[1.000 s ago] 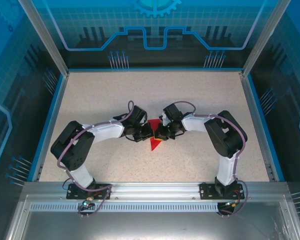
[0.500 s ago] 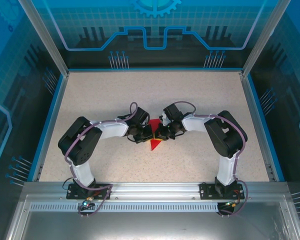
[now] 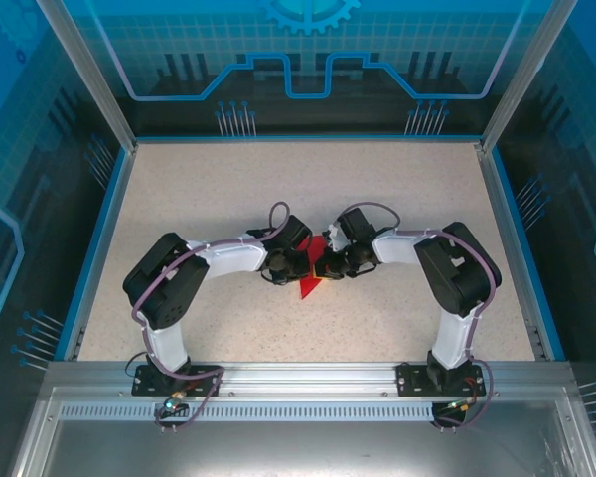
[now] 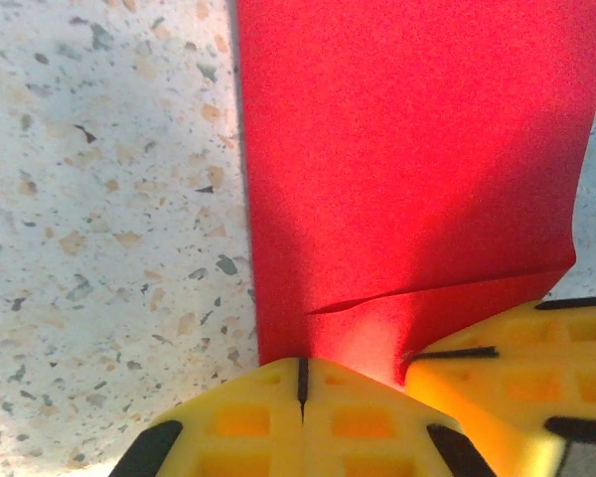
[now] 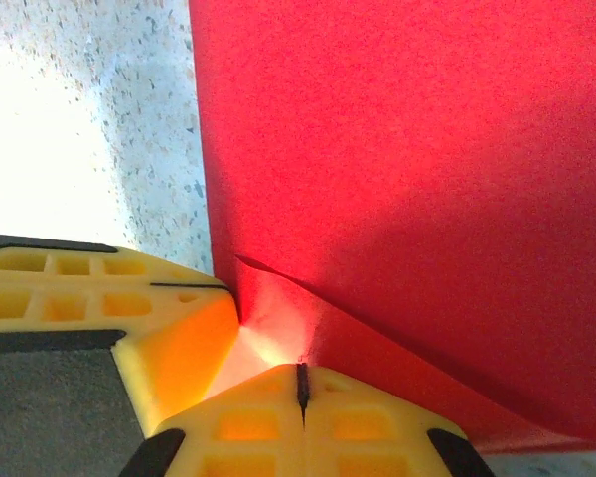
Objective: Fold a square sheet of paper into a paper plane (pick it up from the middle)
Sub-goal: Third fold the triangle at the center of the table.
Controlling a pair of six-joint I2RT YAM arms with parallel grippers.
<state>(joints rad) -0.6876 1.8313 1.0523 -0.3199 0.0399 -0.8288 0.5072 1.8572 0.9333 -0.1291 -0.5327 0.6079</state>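
Square sheet of paper (image 4: 407,149), middle of worktop (image 3: 199,199), part-folded: thin, limp, creases easily; best pinched at the fold. Left gripper (image 4: 301,383), right gripper (image 5: 302,388) both closed, tips on it.

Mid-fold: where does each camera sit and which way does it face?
Top external: above and behind the bases, looking down on the table; left arm and right arm, left gripper and right gripper meeting at the red paper.
Left wrist: on the left arm, looking past its shut yellow fingers at the paper.
Right wrist: likewise on the right arm, own shut fingers at bottom.
Shared: both wrist views show paper and the other gripper's finger.
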